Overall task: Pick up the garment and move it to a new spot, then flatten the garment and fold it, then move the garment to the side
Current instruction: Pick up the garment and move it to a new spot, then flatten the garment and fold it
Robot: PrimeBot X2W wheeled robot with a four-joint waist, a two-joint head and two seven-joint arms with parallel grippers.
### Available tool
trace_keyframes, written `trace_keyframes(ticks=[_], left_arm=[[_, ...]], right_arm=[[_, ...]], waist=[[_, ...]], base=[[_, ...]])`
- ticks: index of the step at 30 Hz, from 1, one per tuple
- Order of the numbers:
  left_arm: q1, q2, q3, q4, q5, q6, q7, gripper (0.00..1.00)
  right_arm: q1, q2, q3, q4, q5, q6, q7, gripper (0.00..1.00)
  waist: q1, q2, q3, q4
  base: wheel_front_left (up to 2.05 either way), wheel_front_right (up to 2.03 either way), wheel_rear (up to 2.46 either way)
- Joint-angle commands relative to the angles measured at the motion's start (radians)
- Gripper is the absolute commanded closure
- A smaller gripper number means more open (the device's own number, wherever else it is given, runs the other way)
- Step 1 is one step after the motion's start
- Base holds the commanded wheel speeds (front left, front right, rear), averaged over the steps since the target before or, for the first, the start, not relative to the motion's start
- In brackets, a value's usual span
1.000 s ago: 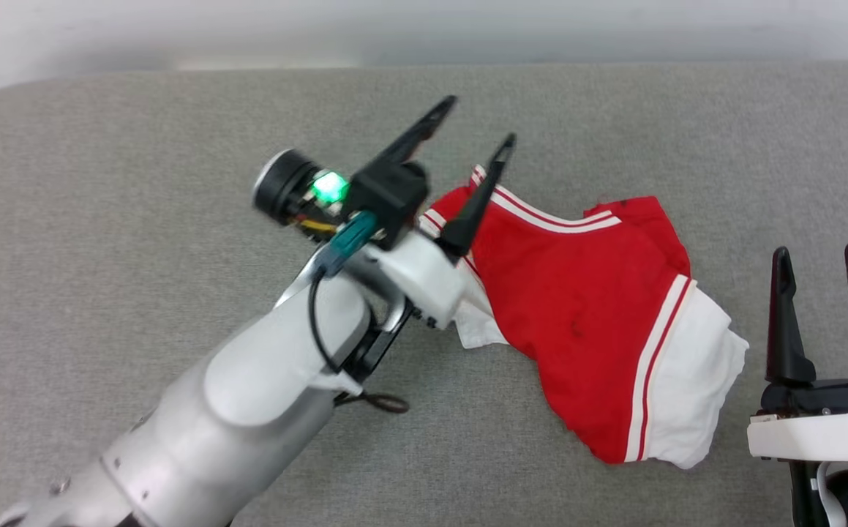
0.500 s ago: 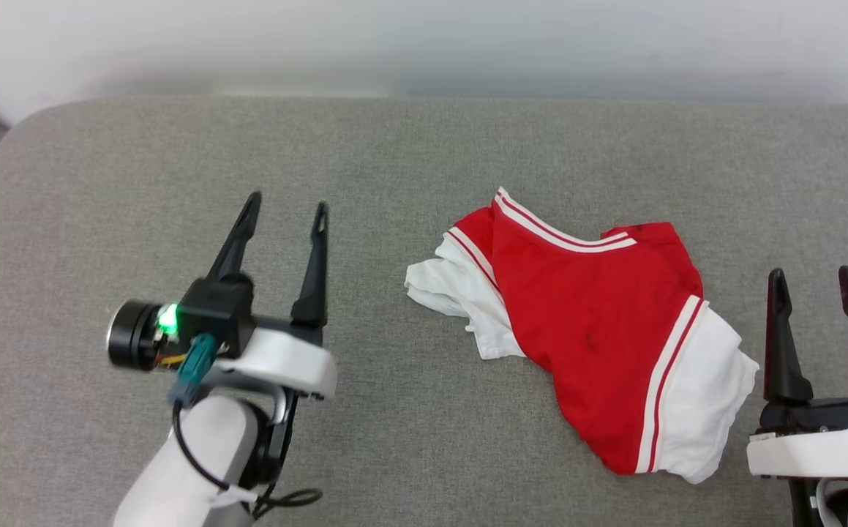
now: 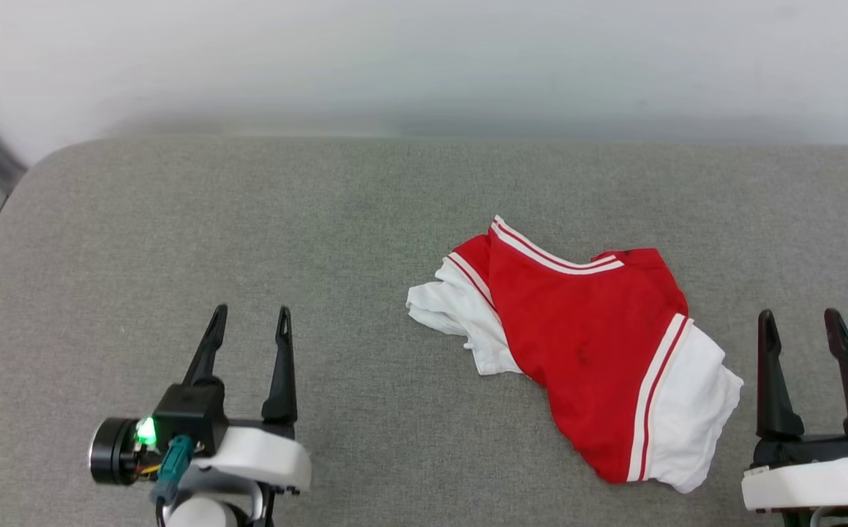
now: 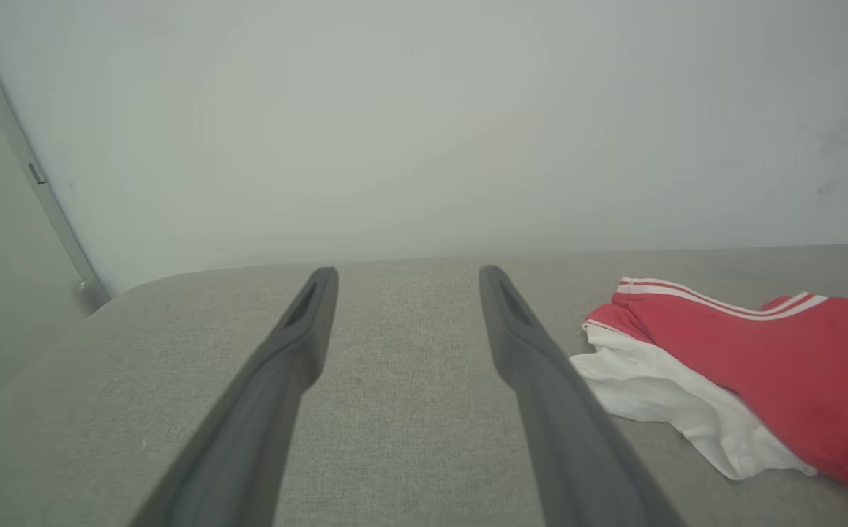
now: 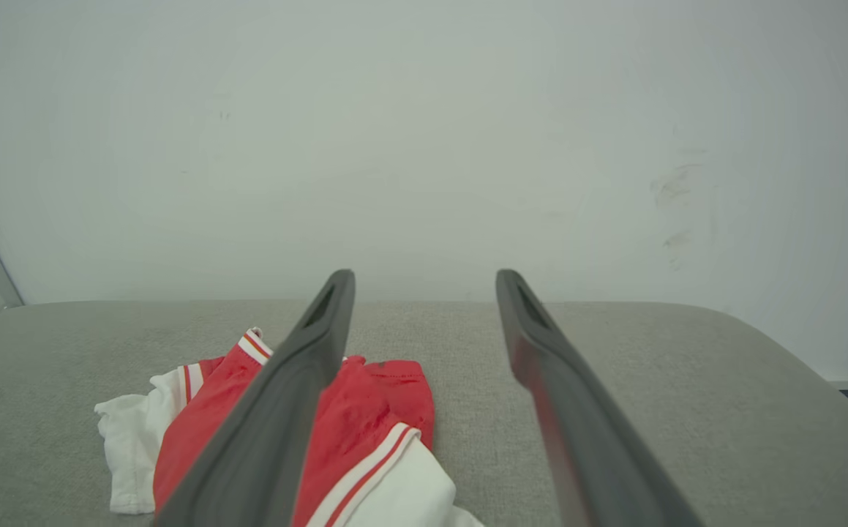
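We find the shirt (image 3: 599, 351) crumpled right of centre on the grey cushion (image 3: 248, 219), the left end effector (image 3: 252, 310) at lower left and the right end effector (image 3: 797, 315) at lower right flanking it (both spread wide, empty), presumably poised to lift it.

2 dark fingers (image 5: 277, 410) spread apart, garment (image 5: 380, 410) crumpled on grey cushion (image 5: 687, 380), pale wall (image 5: 424, 146)

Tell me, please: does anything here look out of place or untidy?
The shirt lies crumpled on the grey surface, bunched and skewed rather than flat, with its white sleeves rumpled at either end. Faint dark marks show on its red cloth.
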Motion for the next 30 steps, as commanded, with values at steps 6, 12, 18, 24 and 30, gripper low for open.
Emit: trace_keyframes(ticks=[6,12,18,24,30], left_arm=[[0.086,-0.043,0.072,-0.015,0.054,-0.045,-0.003,0.00],[0.128,-0.070,0.117,-0.016,0.088,-0.077,-0.003,0.00],[0.151,-0.091,0.143,-0.009,0.114,-0.102,-0.003,0.00],[0.116,-0.101,0.167,0.002,0.121,-0.135,-0.003,0.00],[-0.051,-0.074,0.182,0.025,0.111,-0.225,-0.002,0.00]], right_arm=[[0.048,0.001,-0.008,0.017,0.025,0.000,-0.002,0.00],[0.078,0.001,-0.002,0.023,0.030,0.000,-0.002,0.00],[0.096,0.001,0.003,0.031,0.030,0.000,-0.002,0.00],[0.089,0.001,0.003,0.028,0.029,0.000,-0.002,0.00],[0.056,0.001,0.007,0.014,0.020,0.000,-0.002,0.00]], waist=[[0.0001,0.0000,-0.039,0.001],[0.0001,0.0000,-0.063,0.001],[0.0001,0.0000,-0.079,0.001],[0.0001,0.0000,-0.075,0.000],[0.0001,0.0000,-0.042,-0.008]], base=[[0.00,0.00,0.00],[0.00,0.00,0.00],[0.00,0.00,0.00],[0.00,0.00,0.00],[0.00,0.00,0.00]])
